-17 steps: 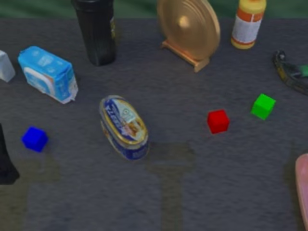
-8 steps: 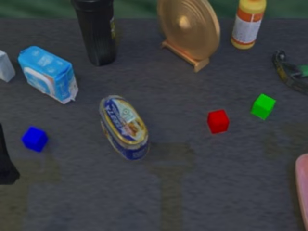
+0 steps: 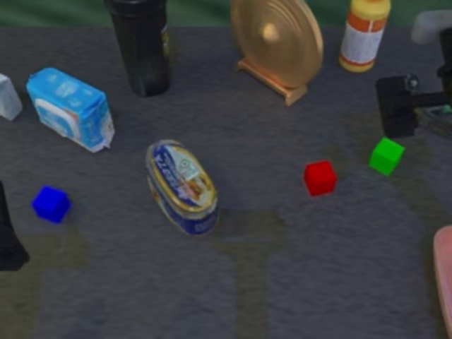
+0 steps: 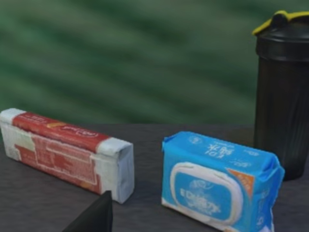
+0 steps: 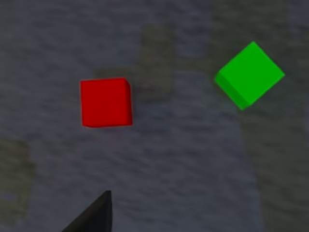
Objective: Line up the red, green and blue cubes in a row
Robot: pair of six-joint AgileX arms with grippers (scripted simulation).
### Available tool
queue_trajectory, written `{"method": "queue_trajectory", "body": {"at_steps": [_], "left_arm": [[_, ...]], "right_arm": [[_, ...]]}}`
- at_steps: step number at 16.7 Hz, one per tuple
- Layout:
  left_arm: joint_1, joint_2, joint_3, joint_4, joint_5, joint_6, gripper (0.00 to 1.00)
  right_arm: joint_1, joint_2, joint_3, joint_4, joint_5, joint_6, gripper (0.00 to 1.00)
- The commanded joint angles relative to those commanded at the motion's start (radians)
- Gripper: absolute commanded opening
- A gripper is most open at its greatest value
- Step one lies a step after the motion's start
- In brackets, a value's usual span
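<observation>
Since a moment ago, the right gripper (image 3: 402, 106) has come in over the table's right edge; whether its fingers are apart I cannot tell. Just beside it sits the green cube (image 3: 386, 156), the red cube (image 3: 320, 177) nearby toward the centre, the blue cube (image 3: 51, 204) far off near the left edge, where the left gripper (image 3: 8, 236) stays parked.

Looking down from above in the top view, taking in the table (image 3: 282, 282) from far edge to near edge. Peering low and close from the left wrist toward the far left corner, sharing the blue packet (image 4: 219, 181) (image 3: 70, 107) with the top view. Gazing down closely from the right wrist, sharing the red cube (image 5: 106, 102) (image 3: 320, 177) and green cube (image 5: 249, 74) (image 3: 386, 156).
</observation>
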Motion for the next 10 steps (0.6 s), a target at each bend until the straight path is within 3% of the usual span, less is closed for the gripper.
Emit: {"method": "queue_trajectory", "body": {"at_steps": [5, 10], "left_arm": [[0.000, 0.000, 0.000, 0.000, 0.000, 0.000, 1.00], [0.000, 0.000, 0.000, 0.000, 0.000, 0.000, 1.00]], "right_arm": [[0.092, 0.452, 0.378, -0.254, 0.000, 0.044, 1.00], [0.149, 0.708, 0.637, -0.395, -0.002, 0.072, 1.00]]}}
